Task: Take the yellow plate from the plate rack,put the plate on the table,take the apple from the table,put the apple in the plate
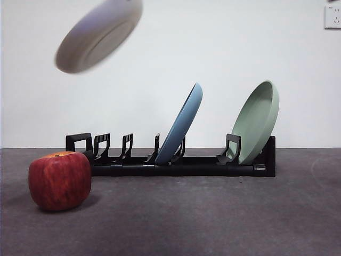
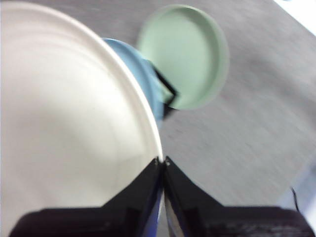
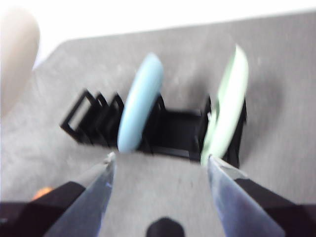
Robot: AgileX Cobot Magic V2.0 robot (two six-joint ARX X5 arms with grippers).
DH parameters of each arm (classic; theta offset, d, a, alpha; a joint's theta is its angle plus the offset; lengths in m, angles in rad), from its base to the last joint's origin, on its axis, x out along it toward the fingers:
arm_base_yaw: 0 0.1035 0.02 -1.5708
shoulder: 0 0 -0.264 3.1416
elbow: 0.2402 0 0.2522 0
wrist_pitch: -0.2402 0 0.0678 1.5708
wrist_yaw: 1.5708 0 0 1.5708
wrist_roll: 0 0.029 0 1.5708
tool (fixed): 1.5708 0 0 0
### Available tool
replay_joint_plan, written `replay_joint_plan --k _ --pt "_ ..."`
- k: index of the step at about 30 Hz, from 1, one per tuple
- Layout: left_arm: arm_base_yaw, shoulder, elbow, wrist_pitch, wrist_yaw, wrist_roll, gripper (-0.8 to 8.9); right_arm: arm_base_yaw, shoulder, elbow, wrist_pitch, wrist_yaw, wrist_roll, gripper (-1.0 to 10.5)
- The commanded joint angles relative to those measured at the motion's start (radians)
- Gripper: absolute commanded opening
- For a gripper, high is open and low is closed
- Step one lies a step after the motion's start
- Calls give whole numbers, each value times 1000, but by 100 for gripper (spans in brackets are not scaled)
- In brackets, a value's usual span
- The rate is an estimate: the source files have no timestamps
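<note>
The yellow plate (image 1: pixel 98 34), cream and blurred, hangs tilted in the air high above the left end of the plate rack (image 1: pixel 181 165). In the left wrist view my left gripper (image 2: pixel 163 160) is shut on the rim of the yellow plate (image 2: pixel 64 123). The gripper itself is out of the front view. The red apple (image 1: pixel 59 181) sits on the table (image 1: pixel 213 218), in front of the rack's left end. My right gripper (image 3: pixel 160 158) is open and empty, above the table and facing the rack (image 3: pixel 177 128).
A light blue plate (image 1: pixel 184 125) leans in the rack's middle slots. A sage green plate (image 1: pixel 258 122) leans at its right end. The rack's left slots hold nothing. A white wall stands behind, with a socket (image 1: pixel 333 16) at top right.
</note>
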Motion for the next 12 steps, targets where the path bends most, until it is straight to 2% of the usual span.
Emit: replay_joint_plan --k 1,3,6,7,12 --pt "-77 -44 0 -45 -2 56 -8 0 29 75 6 3 3 315" --pt "-177 -58 0 -71 -40 61 -8 1 62 152 6 3 3 315" --pt "-354 -43 -13 -90 -219 60 -8 1 116 283 2 2 3 315" --pt "-404 -35 -27 -79 -249 53 -8 1 131 322 -1 2 3 315" --pt "-537 -17 -132 -12 -318 24 -8 1 192 468 -48 2 3 315"
